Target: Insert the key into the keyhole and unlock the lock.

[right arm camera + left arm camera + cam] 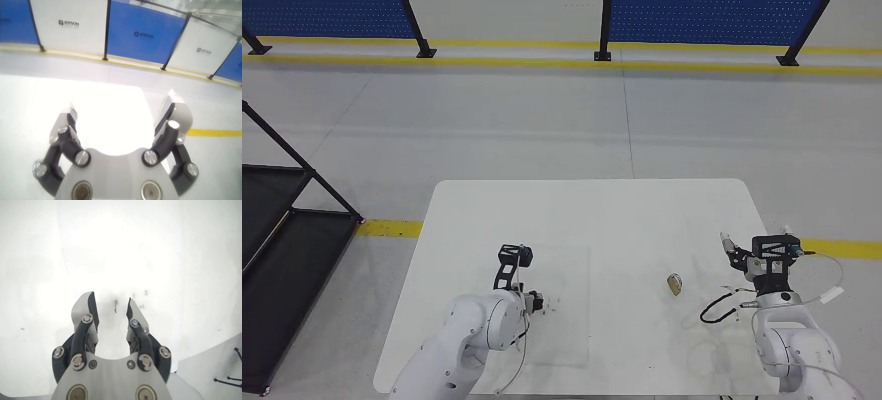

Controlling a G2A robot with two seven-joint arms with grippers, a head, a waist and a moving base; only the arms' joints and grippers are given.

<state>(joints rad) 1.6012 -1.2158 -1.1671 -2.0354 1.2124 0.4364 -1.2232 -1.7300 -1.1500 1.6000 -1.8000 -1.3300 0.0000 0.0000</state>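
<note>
Key (115, 308): small metal sliver, flat on bench (642, 215), near-left part, directly btwn toothed pads (94, 306) of L jaws, touching neither. L jaws: spread, empty, low over bench, one tip each side of key. Beneath key, thin pale sheet (567, 335), edges only faintly visible. Lock (674, 284): small brassy lump on bare bench, right of sheet, well apart from key, btwn the two arms. R jaws: spread wide, empty, by bench's right edge, right of lock and apart from it, facing far-right bench corner. Black cable (720, 308) looped on bench beside R arm. Off bench: black rack (287, 250) on floor at left, blue fence panels (322, 18) at far side.
</note>
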